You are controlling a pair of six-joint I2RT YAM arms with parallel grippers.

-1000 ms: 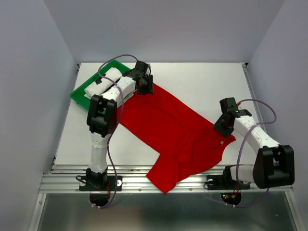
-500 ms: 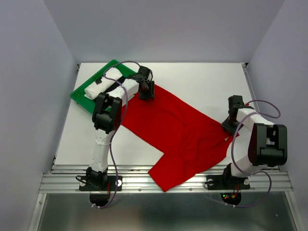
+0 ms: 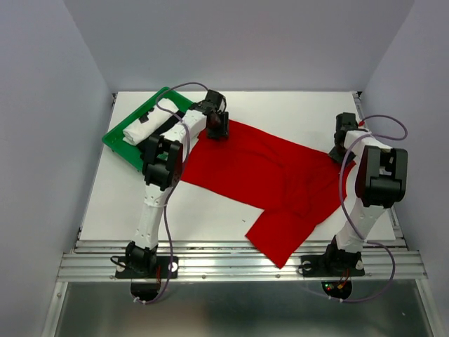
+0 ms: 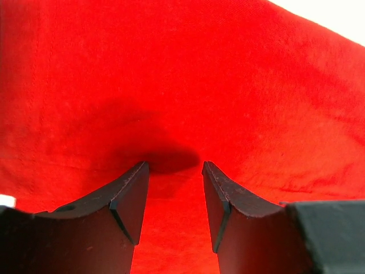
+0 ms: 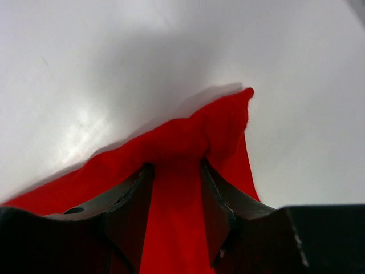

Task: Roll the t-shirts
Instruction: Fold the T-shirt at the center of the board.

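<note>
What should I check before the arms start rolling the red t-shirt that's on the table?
1. Left pincer over the red t-shirt at its far corner: ok.
2. Right pincer at the bunched right edge: ok.
3. Shirt lying flat: not ok, creases run through the middle.
4. Shirt fully on the table: not ok, its near corner overhangs the front edge.
5. Shirt clear of the green tray: cannot tell, the left arm hides the gap.
</note>
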